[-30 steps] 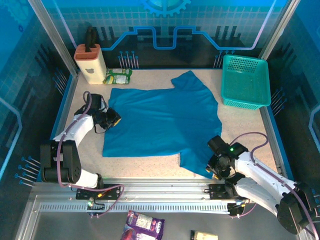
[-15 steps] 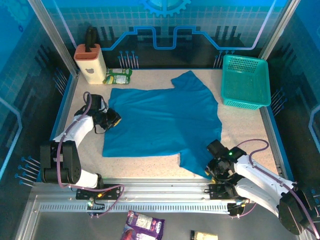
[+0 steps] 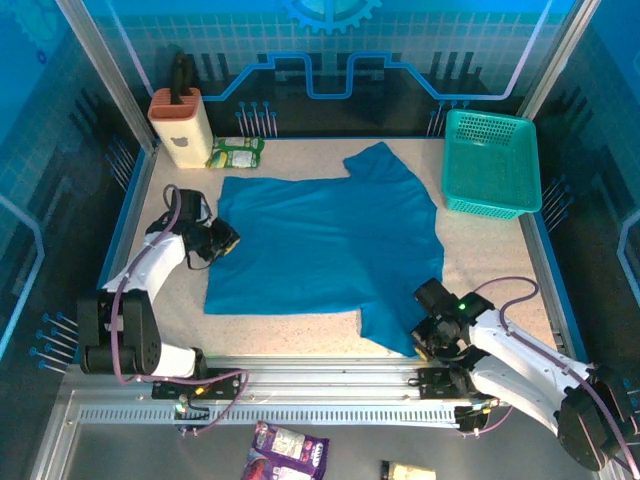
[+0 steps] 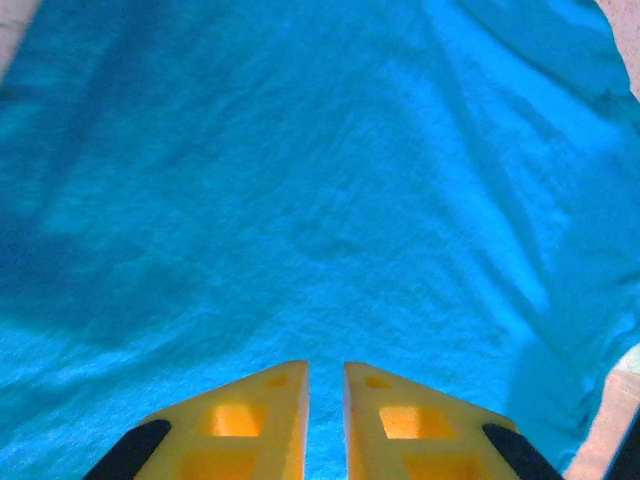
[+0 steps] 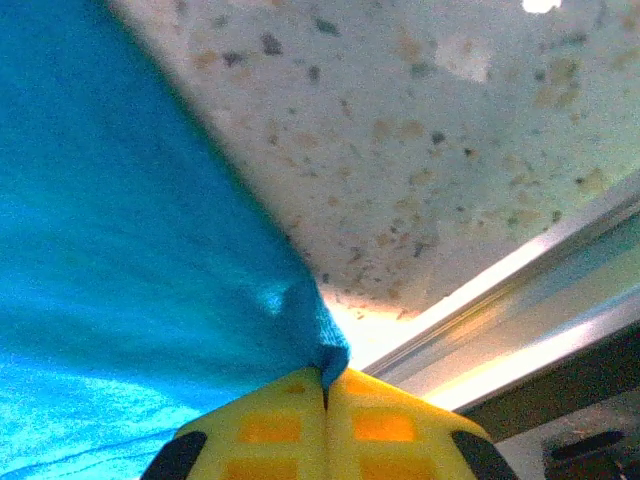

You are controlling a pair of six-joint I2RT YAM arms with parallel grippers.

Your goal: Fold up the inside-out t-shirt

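1. Right end effector (image 3: 428, 335) has drawn its fingers together over the last second and edged toward the near rail; the left arm has barely stirred
2. Seen from the right wrist, those fingers are clamped on the inside-out t-shirt (image 5: 130, 250), its corner pulled to a point at the tips
3. From above, the shirt lies spread flat mid-worktop (image 3: 480, 260), long axis left to right, one flap reaching far and one near at its right end
4. Left end effector (image 3: 224, 240) sits at the shirt's left edge, fingers almost together; whether they nip cloth I cannot tell
5. From the right end effector the cloth runs away and leftward, so this nearer arm likely carries the near flap over the body
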